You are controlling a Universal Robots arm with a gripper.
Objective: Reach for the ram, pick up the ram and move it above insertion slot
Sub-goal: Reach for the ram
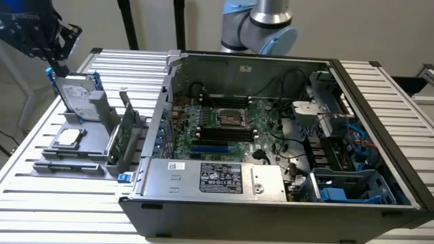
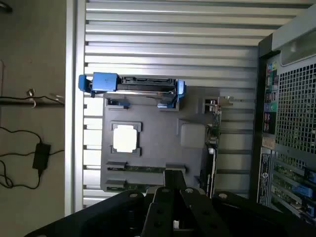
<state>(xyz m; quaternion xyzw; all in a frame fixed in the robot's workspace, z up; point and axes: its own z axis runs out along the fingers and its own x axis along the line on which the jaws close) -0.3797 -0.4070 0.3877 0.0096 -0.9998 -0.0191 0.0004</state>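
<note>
Ram look: the ram [image 2: 140, 169] is a long, thin green strip, seen edge-on from above.
Ram pose: it stands on its long edge and sits level in a narrow groove.
Ram place: towards one end of the grey holder tray [image 2: 158, 123], outside the computer.
Ram state: seated in the tray, not lifted.
Insertion slot look: the insertion slot [image 1: 227, 134] is one of several long dark parallel slots; which one I cannot tell.
Insertion slot place: on the green motherboard [image 1: 265, 114], well apart from the ram.
</note>
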